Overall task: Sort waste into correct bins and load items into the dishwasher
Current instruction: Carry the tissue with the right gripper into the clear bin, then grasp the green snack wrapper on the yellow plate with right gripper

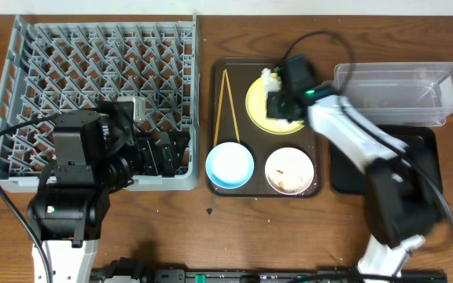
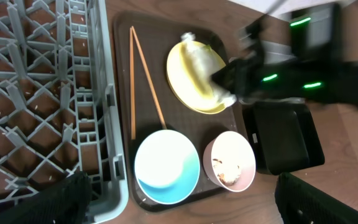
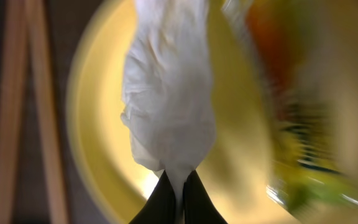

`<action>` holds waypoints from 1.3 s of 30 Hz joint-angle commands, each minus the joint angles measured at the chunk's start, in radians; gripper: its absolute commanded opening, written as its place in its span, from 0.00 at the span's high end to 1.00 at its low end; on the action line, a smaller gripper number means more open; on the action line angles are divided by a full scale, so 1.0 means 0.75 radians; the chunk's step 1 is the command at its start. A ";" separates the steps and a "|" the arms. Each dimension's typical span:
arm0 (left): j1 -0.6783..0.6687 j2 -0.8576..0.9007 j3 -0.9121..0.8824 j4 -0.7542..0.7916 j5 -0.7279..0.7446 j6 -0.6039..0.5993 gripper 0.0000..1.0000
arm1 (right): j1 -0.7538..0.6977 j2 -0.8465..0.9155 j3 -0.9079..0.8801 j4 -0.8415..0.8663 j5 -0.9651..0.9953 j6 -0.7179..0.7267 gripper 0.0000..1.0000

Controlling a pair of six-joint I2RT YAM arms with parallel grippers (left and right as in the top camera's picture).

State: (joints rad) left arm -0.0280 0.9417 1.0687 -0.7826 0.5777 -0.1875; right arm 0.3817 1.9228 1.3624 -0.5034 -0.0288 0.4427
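Note:
My right gripper (image 3: pixel 178 193) is shut on the crumpled white wrapper (image 3: pixel 169 106) over the yellow plate (image 1: pixel 259 110). The green-and-orange snack wrapper (image 3: pixel 291 124) is blurred beside it. My left gripper (image 2: pixel 182 199) is open and empty, at the front right corner of the grey dish rack (image 1: pixel 93 79), left of the light-blue bowl (image 2: pixel 166 168). The white bowl (image 1: pixel 289 170) holds pale food scraps. The chopsticks (image 1: pixel 228 98) lie left of the plate. The clear tub (image 1: pixel 399 90) and the black tray (image 1: pixel 427 149) stand at the right.
The plate, bowls and chopsticks all sit on a dark brown serving tray (image 1: pixel 215 79) between the rack and the bins. My right arm reaches across the black tray to the plate. Cables arc over the tray's back edge.

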 commanded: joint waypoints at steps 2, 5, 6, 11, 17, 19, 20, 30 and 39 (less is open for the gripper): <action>0.005 -0.002 0.029 -0.003 0.022 -0.013 0.05 | -0.175 -0.313 0.043 -0.074 0.015 0.287 0.99; 0.005 -0.002 0.029 -0.003 0.022 -0.013 0.05 | -0.291 -0.388 0.043 -0.163 0.030 0.426 0.99; 0.005 -0.002 0.029 -0.003 0.022 -0.013 0.05 | -0.327 -0.397 0.043 -0.187 0.033 0.462 0.99; 0.005 -0.002 0.029 -0.003 0.022 -0.013 0.05 | -0.483 -0.376 0.040 -0.245 0.098 0.618 0.99; 0.005 -0.002 0.029 -0.003 0.022 -0.013 0.05 | -0.540 -0.250 0.040 -0.172 0.168 0.676 0.97; 0.005 -0.002 0.029 -0.003 0.022 -0.013 0.05 | -0.540 -0.228 0.040 -0.145 0.200 0.675 0.95; 0.005 -0.002 0.029 -0.003 0.022 -0.013 0.05 | -0.540 -0.224 0.040 -0.128 0.223 0.672 0.90; 0.005 -0.002 0.029 -0.003 0.022 -0.013 0.05 | -0.415 -0.414 0.043 -0.062 0.047 0.327 0.48; 0.005 -0.002 0.029 -0.003 0.022 -0.013 0.05 | -0.038 -0.308 0.043 -0.035 0.127 -0.286 0.49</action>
State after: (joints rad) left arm -0.0280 0.9417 1.0687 -0.7841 0.5777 -0.1875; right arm 0.2909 1.6245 1.3960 -0.5316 0.0204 0.4496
